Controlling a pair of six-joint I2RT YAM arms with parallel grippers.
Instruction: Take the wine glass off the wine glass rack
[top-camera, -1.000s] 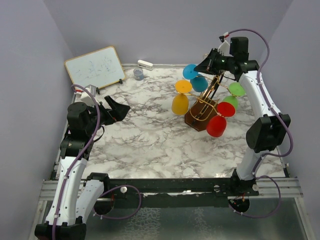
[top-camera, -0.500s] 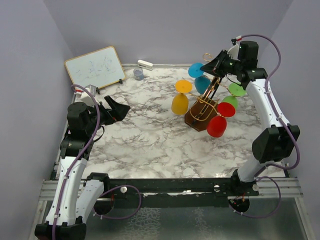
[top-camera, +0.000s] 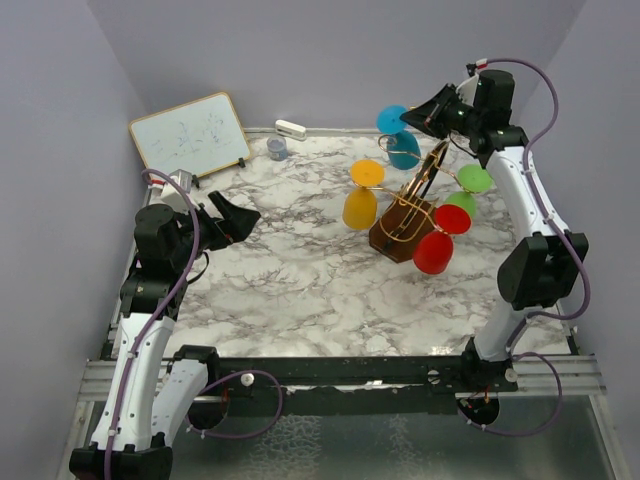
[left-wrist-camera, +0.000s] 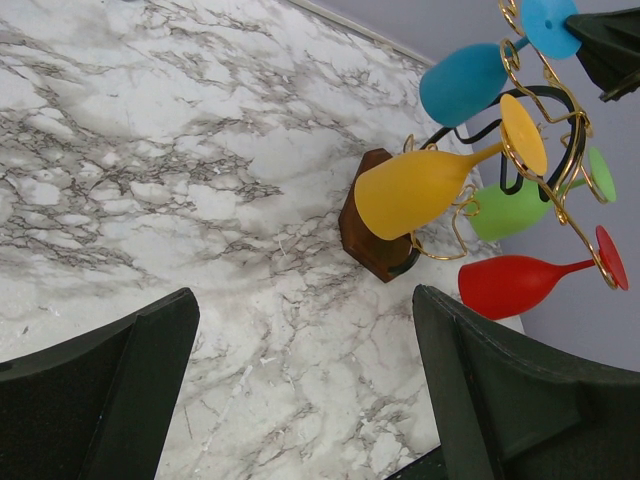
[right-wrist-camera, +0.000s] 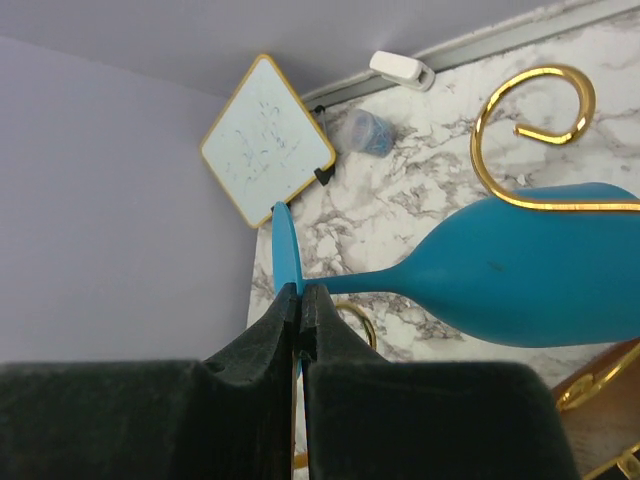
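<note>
The wine glass rack (top-camera: 418, 200) is gold wire on a dark wooden base (top-camera: 398, 240) and stands at the back right. Yellow (top-camera: 360, 208), red (top-camera: 434, 251) and green (top-camera: 472, 179) glasses hang on it. My right gripper (top-camera: 414, 113) is shut on the round foot (right-wrist-camera: 283, 250) of a blue wine glass (top-camera: 404, 150) and holds it upside down at the rack's top. A gold curl (right-wrist-camera: 530, 120) crosses its bowl (right-wrist-camera: 530, 270). My left gripper (top-camera: 240, 215) is open and empty over the left of the table. In the left wrist view the rack (left-wrist-camera: 545, 150) shows ahead.
A small whiteboard (top-camera: 190, 135) leans at the back left. A small blue cup (top-camera: 277, 148) and a white object (top-camera: 290, 128) sit by the back wall. Walls close in on both sides. Marble table (top-camera: 290, 280) lies between the arms.
My right gripper has carried the blue glass's foot upward and toward the back wall, tilting the glass away from the rack's arm. The left arm has not moved.
</note>
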